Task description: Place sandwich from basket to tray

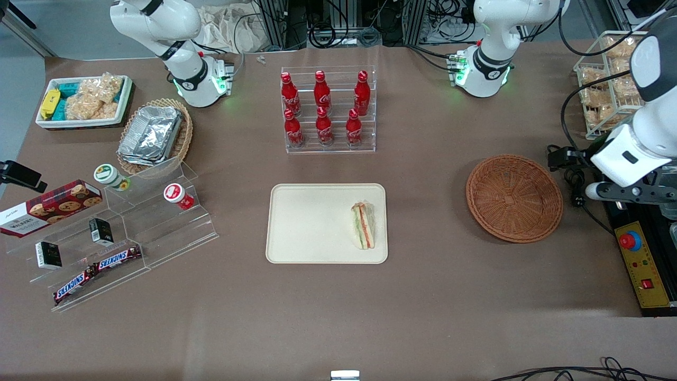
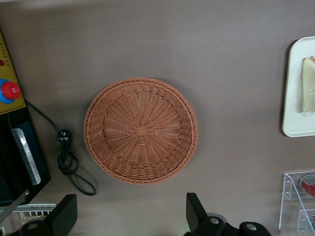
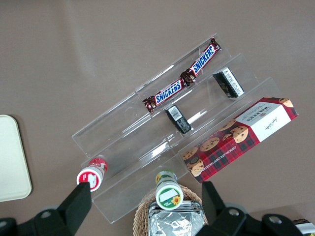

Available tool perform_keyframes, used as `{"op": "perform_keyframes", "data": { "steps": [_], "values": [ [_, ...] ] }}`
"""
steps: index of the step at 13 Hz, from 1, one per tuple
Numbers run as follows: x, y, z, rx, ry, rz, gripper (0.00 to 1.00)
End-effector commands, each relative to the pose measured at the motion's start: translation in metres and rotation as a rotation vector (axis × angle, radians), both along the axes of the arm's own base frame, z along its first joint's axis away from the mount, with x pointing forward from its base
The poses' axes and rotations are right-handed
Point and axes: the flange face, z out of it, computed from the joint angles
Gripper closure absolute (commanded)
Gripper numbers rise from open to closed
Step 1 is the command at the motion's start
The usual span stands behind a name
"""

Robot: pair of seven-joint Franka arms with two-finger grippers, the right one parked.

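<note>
The sandwich (image 1: 363, 226) lies on the cream tray (image 1: 312, 222), near the tray's short edge that faces the basket. It also shows in the left wrist view (image 2: 309, 91) on the tray (image 2: 300, 125). The reddish-brown wicker basket (image 1: 514, 197) is empty and sits on the table toward the working arm's end; the wrist view shows its bare inside (image 2: 141, 130). The left arm's gripper (image 1: 637, 191) hangs high beside the basket, at the table's end. Its fingers (image 2: 194, 211) stand wide apart with nothing between them (image 2: 130, 216).
A rack of red cola bottles (image 1: 328, 108) stands farther from the camera than the tray. A clear stepped display (image 1: 121, 233), a foil-container basket (image 1: 153, 135) and a white snack box (image 1: 84, 100) lie toward the parked arm's end. A control box (image 1: 634, 243), cable (image 1: 576, 174) and wire snack rack (image 1: 608, 90) lie near the working arm.
</note>
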Motion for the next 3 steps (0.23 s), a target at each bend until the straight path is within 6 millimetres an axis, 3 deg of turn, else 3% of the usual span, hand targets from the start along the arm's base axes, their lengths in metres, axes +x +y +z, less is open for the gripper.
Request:
{"op": "perform_keyframes", "data": {
  "steps": [1, 3],
  "values": [
    [-0.0009, 0.0059, 0.0048, 0.047, 0.005, -0.053, 0.0],
    [-0.0008, 0.0088, 0.0054, 0.055, 0.006, -0.074, 0.0]
  ]
}}
